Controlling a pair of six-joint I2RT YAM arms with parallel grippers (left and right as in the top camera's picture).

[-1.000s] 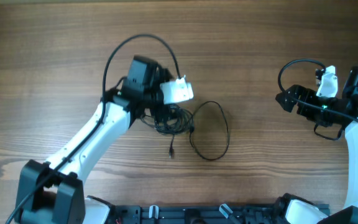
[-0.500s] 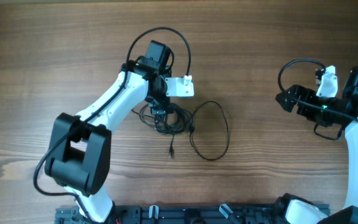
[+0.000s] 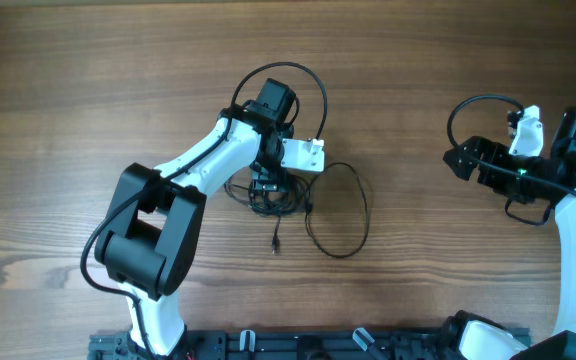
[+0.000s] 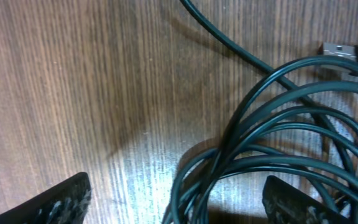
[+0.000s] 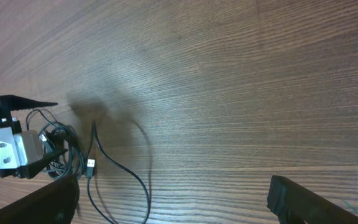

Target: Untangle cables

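Lying near the middle of the table (image 3: 88,80), the cables (image 3: 268,198) form 1 tight black bundle of thin coils. From that bundle a loose loop (image 3: 360,215) swings out toward 3 o'clock and curls back. 1 short strand drops toward 6 o'clock and ends in a small plug (image 3: 275,247) flat on the wood.

In my left wrist view the coils fill the 4 o'clock part of the picture, and a metal plug (image 4: 344,50) lies at 2 o'clock just beside them.

My left gripper (image 3: 268,183) hangs directly over the bundle, pointing down. Its 2 fingertips (image 4: 61,202) are spread apart, with several strands of the coil running between them. Neither pad is pressed against a wire that I can see.

My right gripper (image 3: 463,158) sits well apart from the bundle, out at 3 o'clock. Its jaws are wide apart with only wood grain between them. From its wrist camera the bundle and my left gripper show far off at 8 o'clock.
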